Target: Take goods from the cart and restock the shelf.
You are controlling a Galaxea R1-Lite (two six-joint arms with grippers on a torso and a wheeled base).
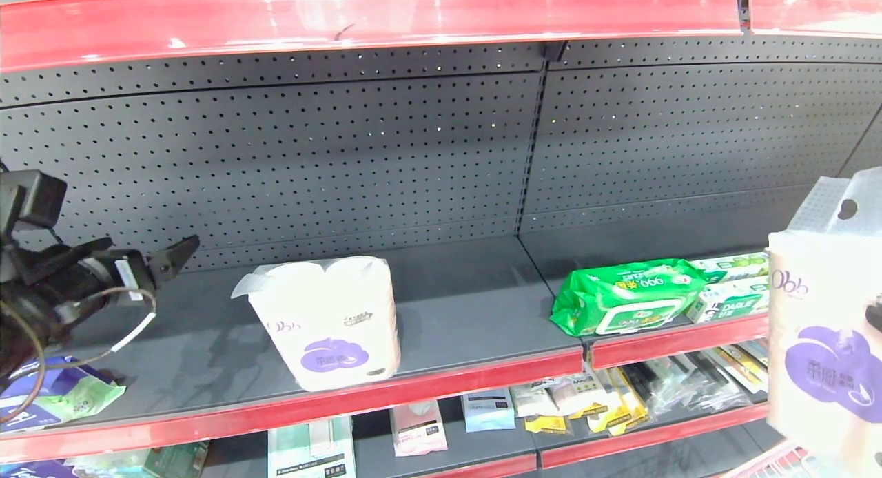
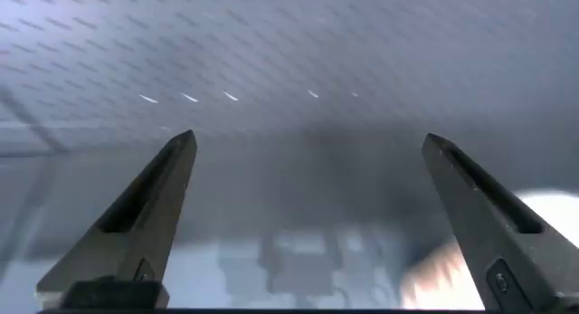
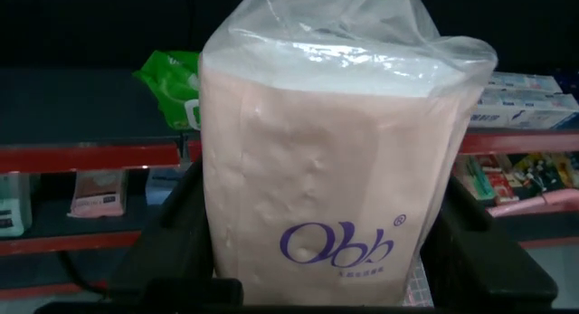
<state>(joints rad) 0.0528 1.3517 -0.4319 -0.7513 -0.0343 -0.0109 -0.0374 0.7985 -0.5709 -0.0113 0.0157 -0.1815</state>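
Our right gripper [image 3: 321, 237] has its two fingers [image 3: 172, 233] pressed against the sides of a wrapped tissue pack [image 3: 326, 169], held upright before the right end of the shelf [image 1: 468, 306] — likely so it can stand beside the twin pack [image 1: 331, 323] already there. Our left gripper [image 2: 312, 178] is spread wide, holding nothing, over the left end. Further right, the shelf carries green wipes [image 1: 627, 295] and toothpaste boxes [image 1: 730, 285].

A shop — red-edged shelves [image 1: 468, 313], perforated back panels [image 1: 310, 154], packaged wipes [image 1: 623, 295] and toothpaste boxes [image 1: 730, 288] on display.
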